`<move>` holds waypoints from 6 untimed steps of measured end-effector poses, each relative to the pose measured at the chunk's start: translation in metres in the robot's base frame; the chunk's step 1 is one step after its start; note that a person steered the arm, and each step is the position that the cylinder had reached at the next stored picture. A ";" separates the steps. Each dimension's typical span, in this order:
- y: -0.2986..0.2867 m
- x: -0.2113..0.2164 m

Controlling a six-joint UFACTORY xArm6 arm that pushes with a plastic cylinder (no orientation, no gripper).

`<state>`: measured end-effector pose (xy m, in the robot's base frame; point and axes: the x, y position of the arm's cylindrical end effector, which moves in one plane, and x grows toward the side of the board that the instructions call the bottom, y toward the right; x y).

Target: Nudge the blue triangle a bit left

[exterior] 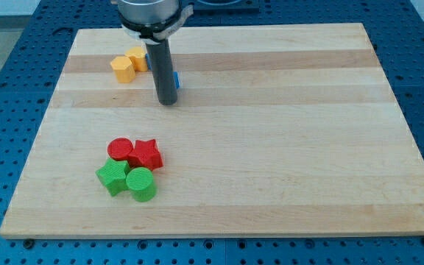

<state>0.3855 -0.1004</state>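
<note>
Wooden board: a pale, plank-grained rectangle that fills most of the frame and rests on a blue perforated table, which shows along every edge.

Arm: enters from the view's top, left of centre, and carries a straight dark rod that stands roughly upright over the upper-left part of the board. My tip sits at the rod's lower end, on the board. The arm ends in this plain rod and has no pincer, so nothing can be said of released or clenched.

Lower-left cluster, four blocks packed together and touching. Red cylinder at upper left; red star just beside it on the view's right; green star below the red cylinder; green cylinder at lower right, below the red star.

Upper-left pair, touching one another. Yellow hexagonal block toward the view's left; orange block behind it and slightly right, its exact shape not clear.

Blue triangle: almost wholly hidden behind the rod; only thin blue slivers show, one at the rod's left edge beside the orange block and one at its right edge, just above my tip. Its shape cannot be made out here. It lies to the view's right of the yellow and orange pair, near them, and well apart from the red and green cluster.
</note>
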 end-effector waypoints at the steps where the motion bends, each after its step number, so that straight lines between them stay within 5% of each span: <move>1: -0.002 -0.016; 4: 0.025 -0.008; 6: 0.036 -0.046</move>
